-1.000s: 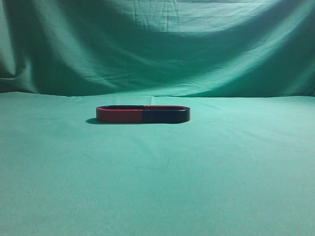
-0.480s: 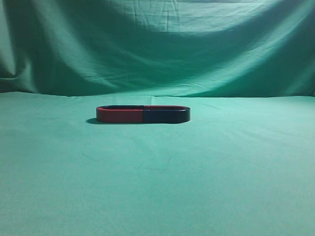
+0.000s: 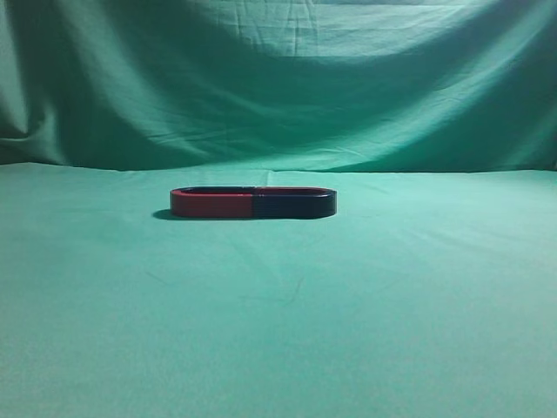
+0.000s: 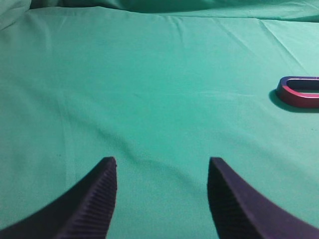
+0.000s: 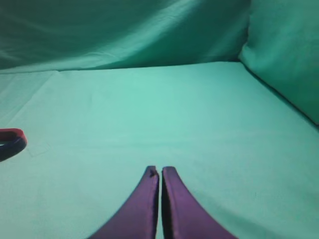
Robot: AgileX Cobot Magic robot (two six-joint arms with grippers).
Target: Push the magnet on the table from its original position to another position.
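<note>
Two same-sized U-shaped magnets, each with one red arm and one navy arm (image 3: 294,205), lie on the green table (image 3: 278,331), their open ends together, so the two form one oval. In the right wrist view one magnet's red and navy end (image 5: 11,142) shows at the left edge, well left of my right gripper (image 5: 160,172), which is shut and empty. In the left wrist view my left gripper (image 4: 162,164) is open and empty over bare cloth, with the other magnet (image 4: 299,94) far off to the right. Neither gripper shows in the exterior view.
A draped green cloth backdrop (image 3: 278,87) rises behind the table. In the right wrist view the cloth also rises as a wall at the right (image 5: 289,59). Green cloth lies all round the two magnets.
</note>
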